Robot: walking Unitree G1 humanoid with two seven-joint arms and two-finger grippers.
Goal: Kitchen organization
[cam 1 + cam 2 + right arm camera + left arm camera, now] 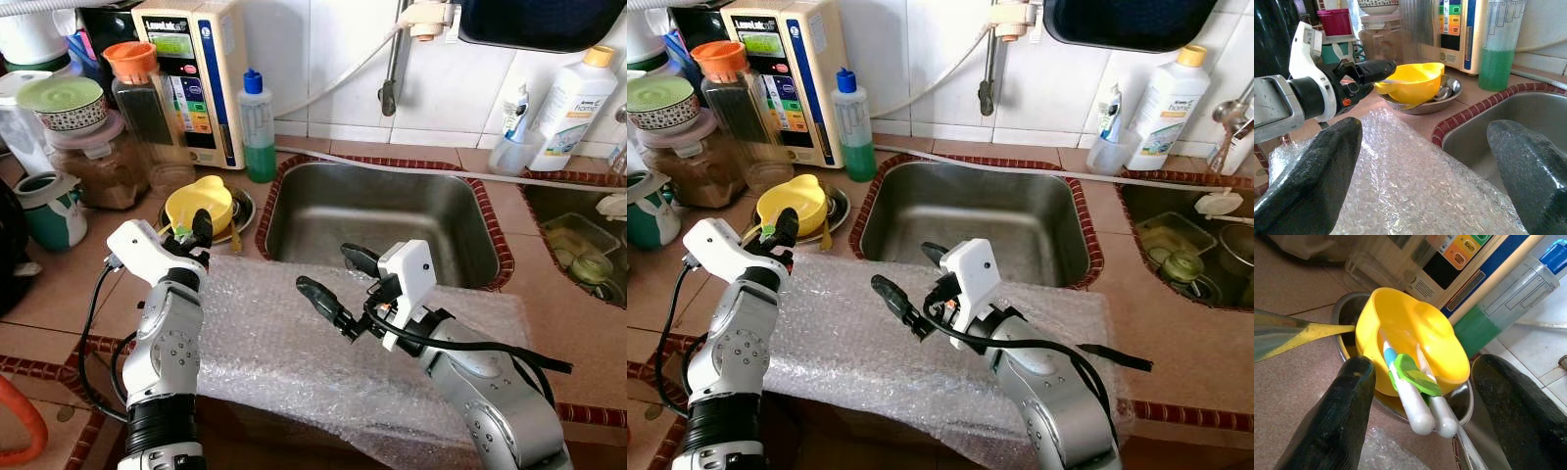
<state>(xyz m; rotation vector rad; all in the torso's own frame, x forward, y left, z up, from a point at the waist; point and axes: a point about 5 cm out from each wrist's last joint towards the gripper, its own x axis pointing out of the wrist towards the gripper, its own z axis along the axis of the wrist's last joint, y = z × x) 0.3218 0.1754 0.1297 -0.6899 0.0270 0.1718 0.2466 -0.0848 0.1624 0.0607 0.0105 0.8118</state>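
1. My left claw point(199, 231) hovers just at the near rim of the yellow bowl point(199, 203); its fingers point(1337, 416) stand apart on either side of the bowl's near edge, clamped on nothing; I judge the grasp not yet made.
2. The yellow bowl sits in a shallow metal dish point(241, 211) on the table point(78, 284), left of the sink point(382, 220) and in front of the white water unit point(191, 73); inside it lie small utensils with white handles point(1418, 406) and a green piece, their ends sticking out over the rim towards me.
3. My right claw point(338, 284) hangs over the sheet of bubble wrap point(294, 352) that lies on the table in front of the sink; its fingers are wide apart and hold nothing.
4. What looks done: the bubble wrap lies spread flat, and I take it as the place where things are to go, though that is only my reading.
5. What is left, as I judge it: nearly all; the bowl and utensils are not lifted; the jars point(98, 157), the orange-lidded container point(137, 88), the green soap bottle point(257, 127) and the green mug point(49, 208) crowd the left corner unsorted; the sink basin holds nothing I can see.
6. The risk I see: the utensils rest loose, so a tilted lift could spill them.
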